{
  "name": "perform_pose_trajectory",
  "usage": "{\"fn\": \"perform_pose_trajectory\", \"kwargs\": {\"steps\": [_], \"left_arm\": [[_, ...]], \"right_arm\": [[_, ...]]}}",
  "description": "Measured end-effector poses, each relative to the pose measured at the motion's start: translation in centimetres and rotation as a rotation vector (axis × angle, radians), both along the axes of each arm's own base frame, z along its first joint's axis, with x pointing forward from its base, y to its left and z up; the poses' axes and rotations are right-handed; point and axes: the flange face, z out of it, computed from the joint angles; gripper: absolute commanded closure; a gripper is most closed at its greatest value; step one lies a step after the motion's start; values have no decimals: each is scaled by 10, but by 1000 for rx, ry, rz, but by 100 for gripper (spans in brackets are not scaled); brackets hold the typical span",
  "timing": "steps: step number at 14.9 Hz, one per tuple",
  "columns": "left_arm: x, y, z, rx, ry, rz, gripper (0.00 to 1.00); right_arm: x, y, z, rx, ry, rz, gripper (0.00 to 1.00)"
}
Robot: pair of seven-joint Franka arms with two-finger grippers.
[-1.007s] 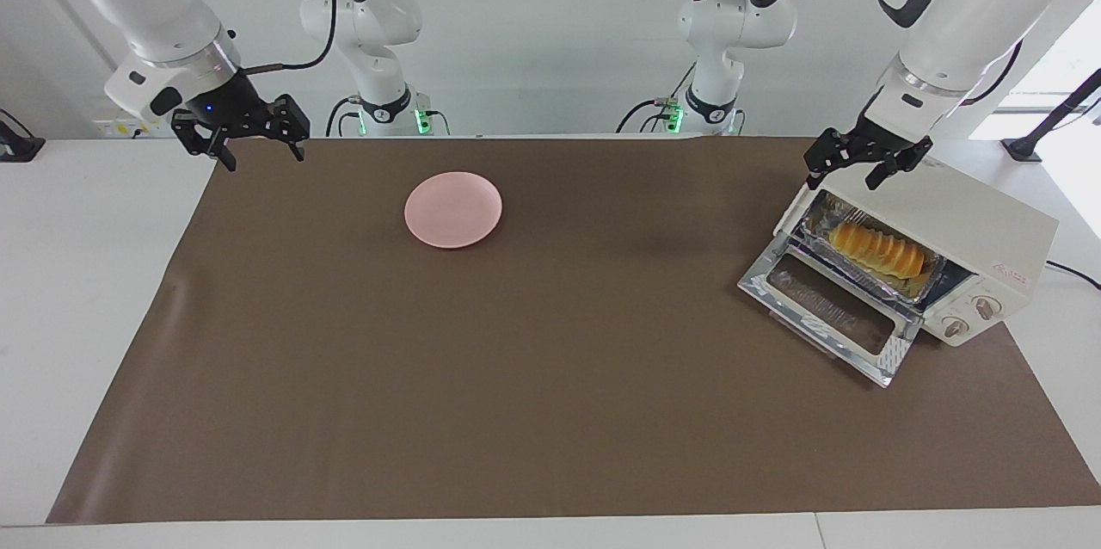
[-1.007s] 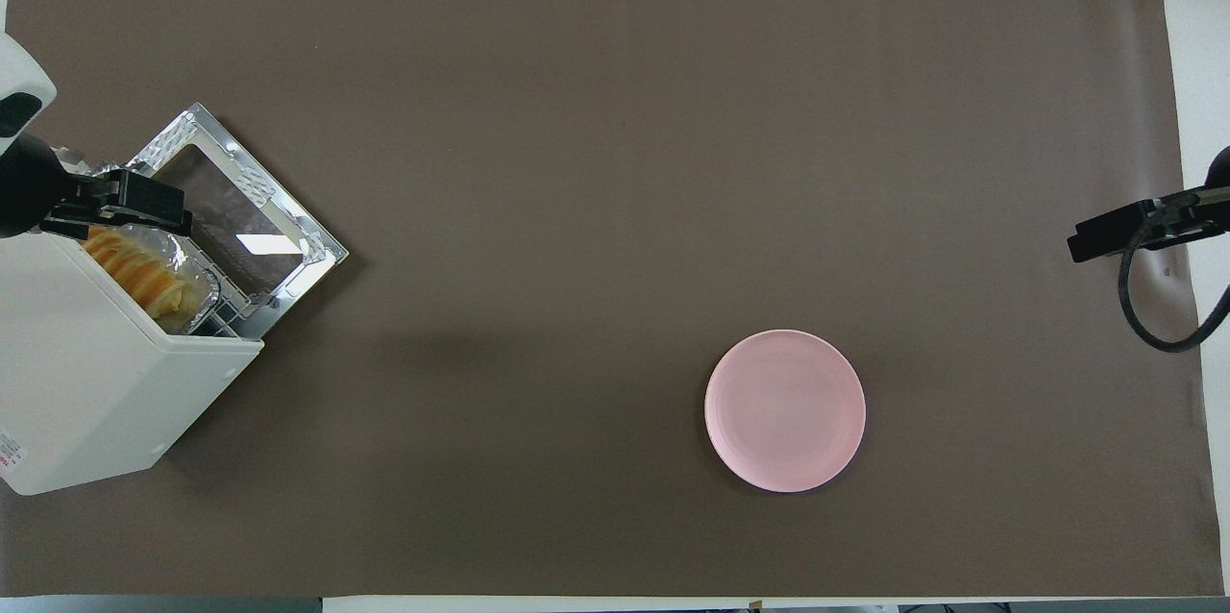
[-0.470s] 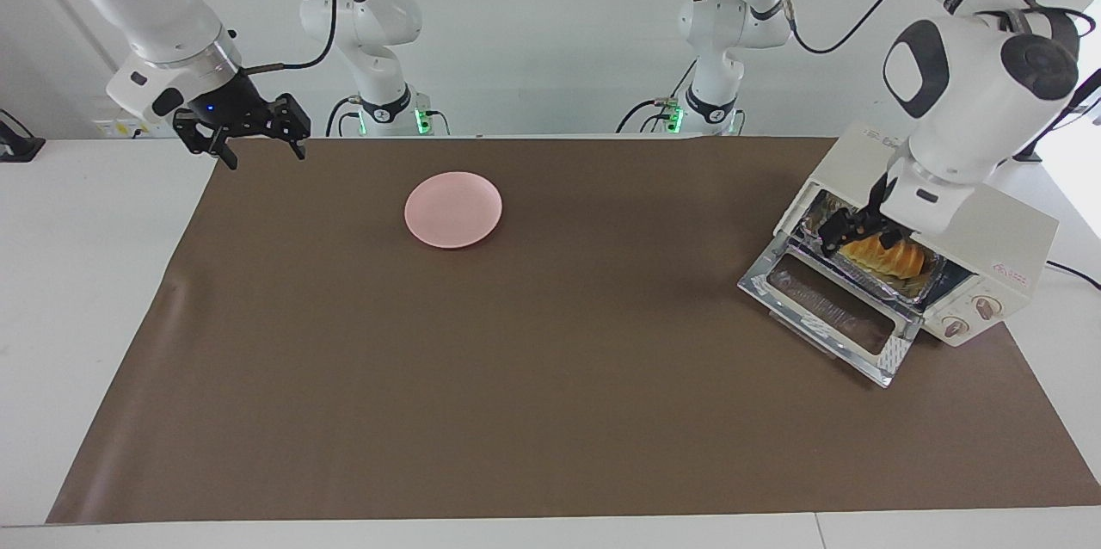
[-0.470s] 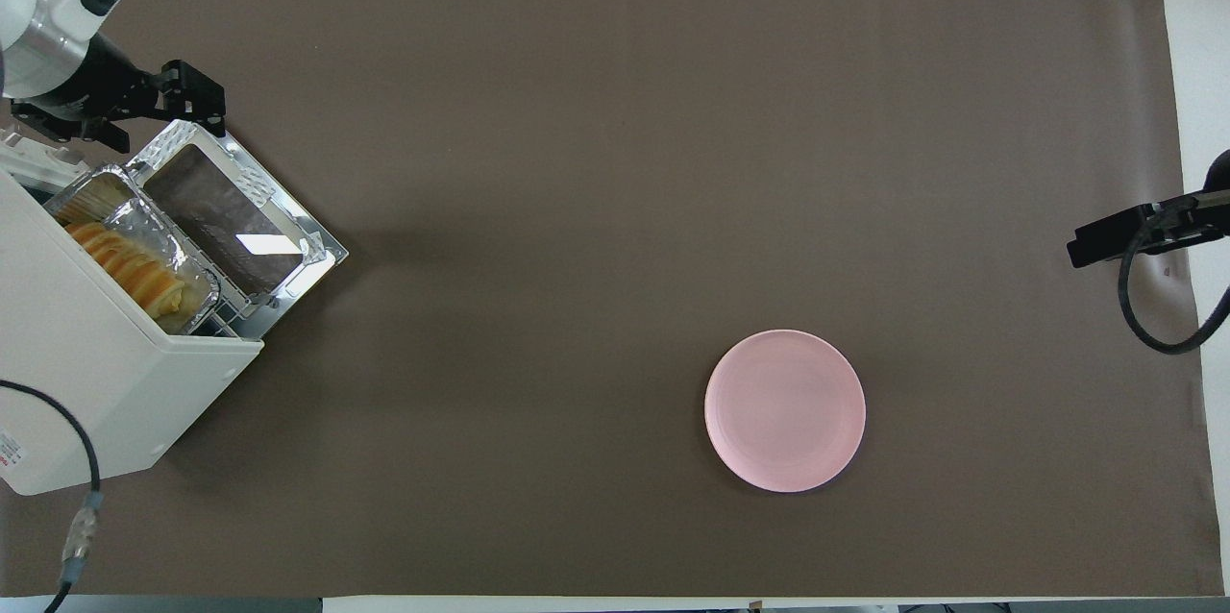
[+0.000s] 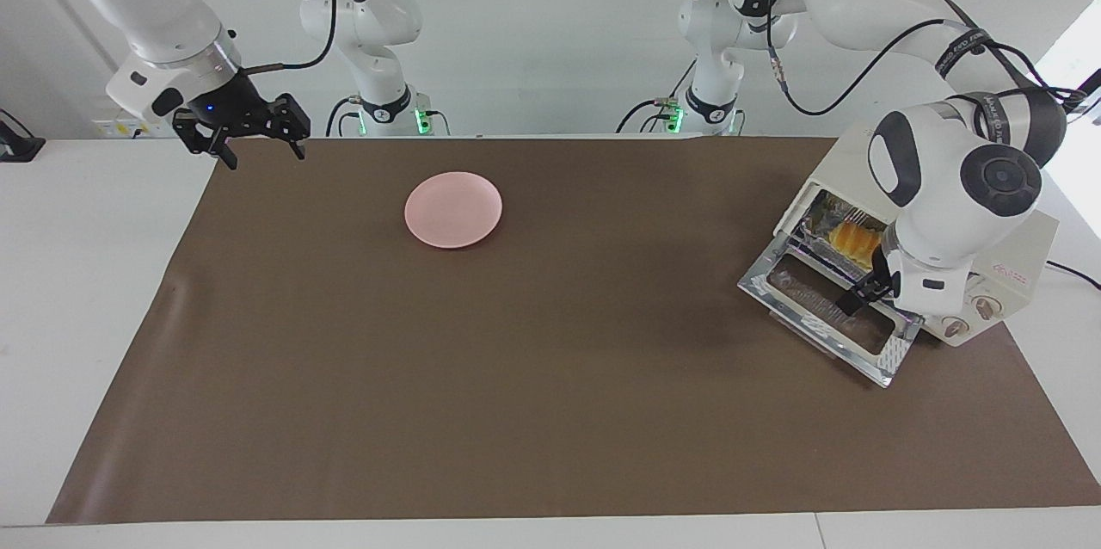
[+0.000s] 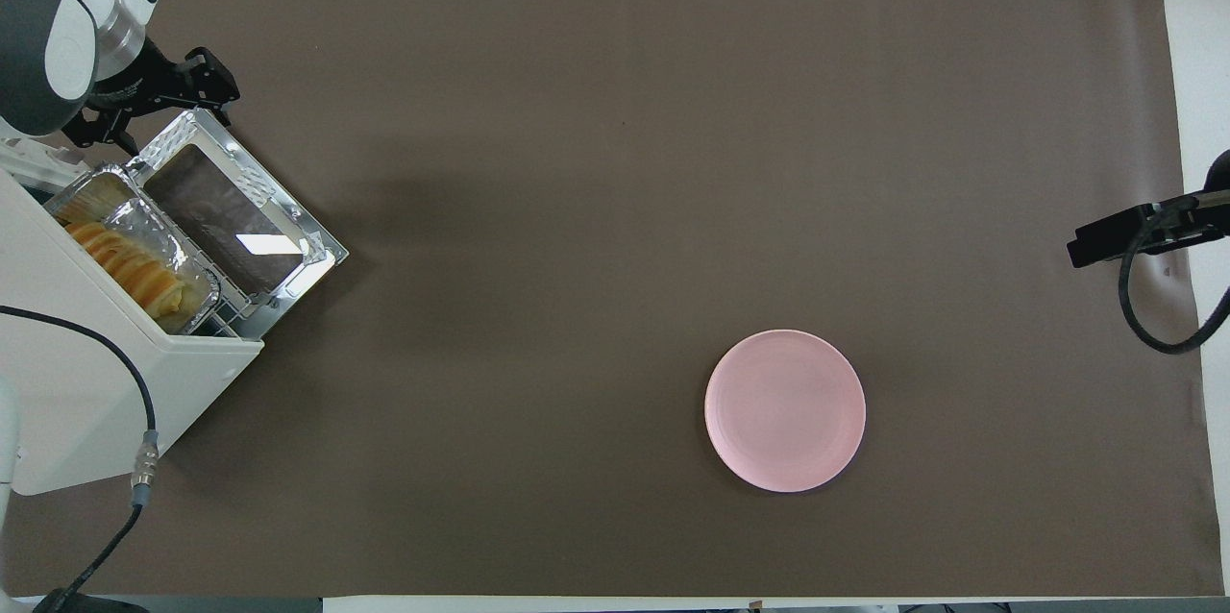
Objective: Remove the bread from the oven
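Observation:
The cream-white oven stands at the left arm's end of the table with its glass door dropped open. The golden ridged bread lies inside in a silver foil tray on the rack. It also shows in the overhead view, with the oven around it. My left gripper is open and empty, low over the open door's edge in front of the opening, apart from the bread. It shows in the overhead view over the door's corner. My right gripper is open, empty and waits over the table's edge at the right arm's end.
A pink plate lies on the brown mat, toward the right arm's side; it also shows in the overhead view. The foil tray sticks out a little over the door. A black cable hangs over the oven's top.
My left gripper has come down from above the oven's top corner, past the bread, to low over the open door. The right arm has not moved.

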Motion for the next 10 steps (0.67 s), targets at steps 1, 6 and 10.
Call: {"fn": "perform_pose_trajectory", "kwargs": {"steps": [1, 6, 10], "left_arm": [[-3, 4, -6, 18, 10, 30, 0], [-22, 10, -47, 54, 18, 118, 0], [-33, 12, -53, 48, 22, 125, 0]], "right_arm": [[0, 0, 0, 0, 0, 0, 0], [0, -1, 1, 0, -1, -2, 0], [-1, -1, 2, 0, -3, -2, 0]]}}
